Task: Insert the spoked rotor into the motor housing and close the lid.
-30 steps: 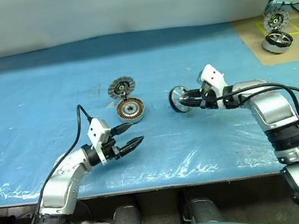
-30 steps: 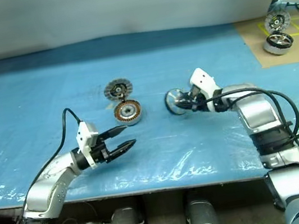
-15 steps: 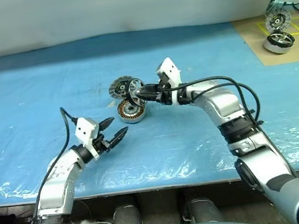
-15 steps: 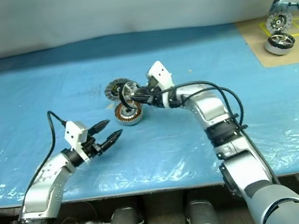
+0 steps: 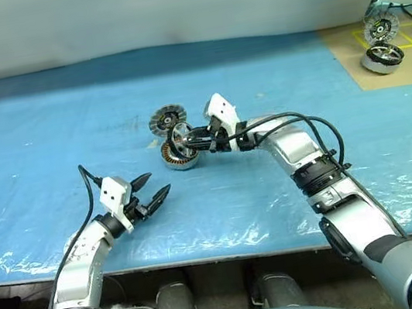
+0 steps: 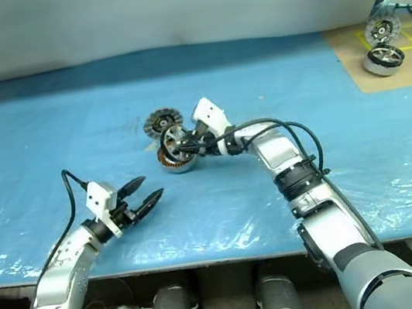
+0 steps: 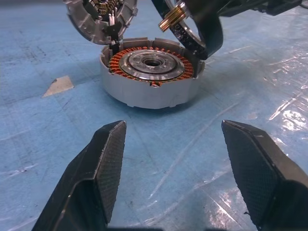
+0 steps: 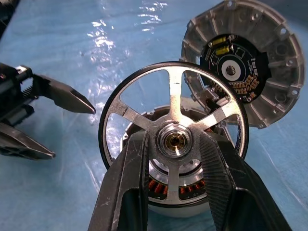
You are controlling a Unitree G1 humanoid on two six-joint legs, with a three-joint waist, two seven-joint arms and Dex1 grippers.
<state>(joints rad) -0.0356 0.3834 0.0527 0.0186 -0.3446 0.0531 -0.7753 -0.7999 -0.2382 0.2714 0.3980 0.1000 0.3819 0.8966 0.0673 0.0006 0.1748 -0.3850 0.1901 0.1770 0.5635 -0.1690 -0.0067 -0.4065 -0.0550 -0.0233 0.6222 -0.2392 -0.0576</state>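
Black fingers of the right claw [image 8: 175,192] clamp the spoked rotor [image 8: 173,130] at its hub, holding the wheel on edge just above the motor housing [image 7: 151,77], presumably so it can be tipped flat and lowered onto the silvery centre ringed by copper windings. Just behind the motor housing, the lid [image 5: 167,119] leans upright against its far wall, inner face showing, within reach for closing afterwards. Nearer than the motor housing and apart from it, the left claw [image 5: 152,195] hangs empty with fingers spread, pointed at the housing, seemingly ready to steady it on the blue worktop [image 5: 46,133].
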